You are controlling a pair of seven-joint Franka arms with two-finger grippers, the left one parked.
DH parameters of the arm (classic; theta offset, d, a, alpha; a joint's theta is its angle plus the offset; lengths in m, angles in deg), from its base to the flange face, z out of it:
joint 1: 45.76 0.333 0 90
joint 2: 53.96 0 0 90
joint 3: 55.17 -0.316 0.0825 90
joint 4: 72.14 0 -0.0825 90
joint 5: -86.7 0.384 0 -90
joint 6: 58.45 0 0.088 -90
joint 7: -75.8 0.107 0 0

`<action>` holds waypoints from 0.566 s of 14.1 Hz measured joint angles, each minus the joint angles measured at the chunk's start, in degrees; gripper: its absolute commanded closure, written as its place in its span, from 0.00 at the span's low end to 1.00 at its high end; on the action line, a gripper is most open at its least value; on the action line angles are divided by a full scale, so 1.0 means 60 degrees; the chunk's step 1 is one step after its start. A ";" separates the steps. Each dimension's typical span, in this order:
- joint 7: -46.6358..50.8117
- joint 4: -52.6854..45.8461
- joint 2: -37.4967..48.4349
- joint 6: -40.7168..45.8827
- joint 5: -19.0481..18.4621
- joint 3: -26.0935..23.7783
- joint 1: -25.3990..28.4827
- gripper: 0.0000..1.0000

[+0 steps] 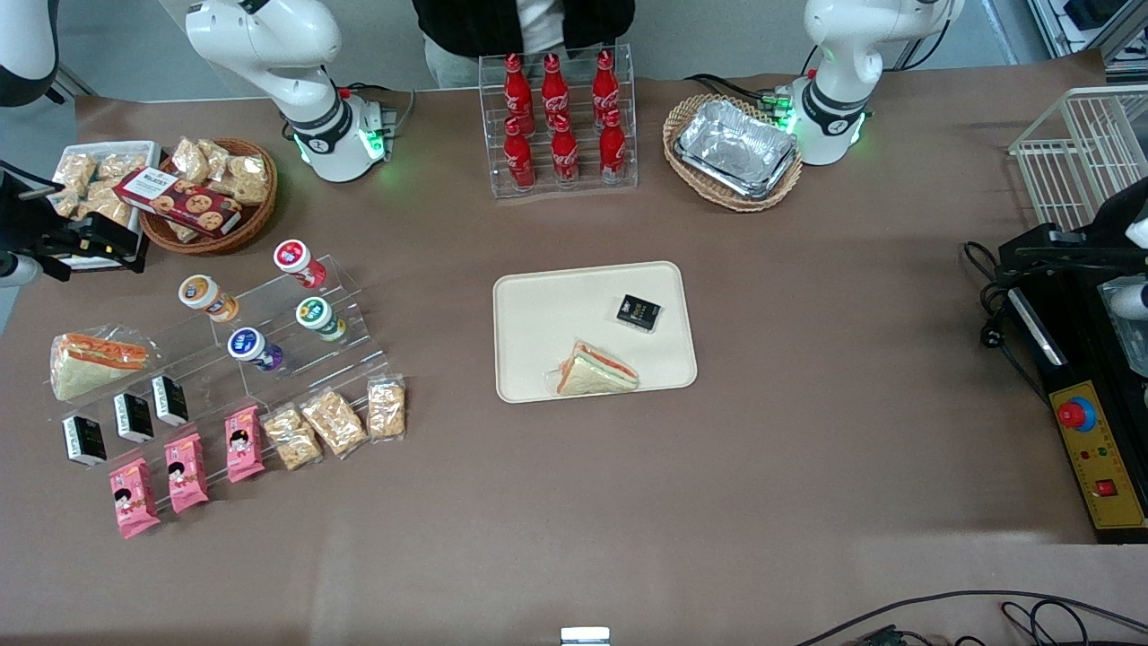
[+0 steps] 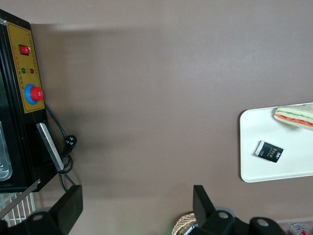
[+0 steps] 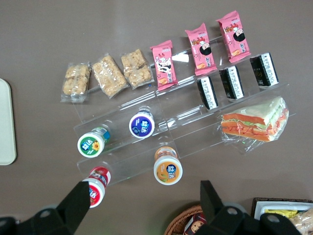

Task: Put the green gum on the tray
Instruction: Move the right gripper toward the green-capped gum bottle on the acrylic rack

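Note:
The green gum, a white canister with a green-and-white lid, lies on a clear stepped stand toward the working arm's end of the table. It also shows in the right wrist view. The cream tray lies mid-table and holds a wrapped sandwich and a small black packet. Its edge shows in the right wrist view. My right gripper hangs high above the table, farther toward the working arm's end than the stand. In its wrist view the gripper is open and empty.
Red-lidded, orange-lidded and purple-lidded canisters share the stand. Snack packets and a sandwich lie around it. A cookie basket, a cola rack and a foil tray in a basket stand farther back.

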State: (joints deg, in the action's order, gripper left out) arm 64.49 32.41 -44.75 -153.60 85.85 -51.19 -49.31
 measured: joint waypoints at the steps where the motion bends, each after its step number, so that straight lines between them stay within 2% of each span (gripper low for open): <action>1: 0.0000 -0.0024 0.0003 0.0000 0.0000 0.0000 0.0000 0.00; 8: -0.0001 0.0048 0.0057 0.0340 0.0107 -0.0082 0.0011 0.00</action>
State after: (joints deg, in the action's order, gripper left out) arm 64.49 32.70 -44.41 -151.56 86.50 -51.68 -49.25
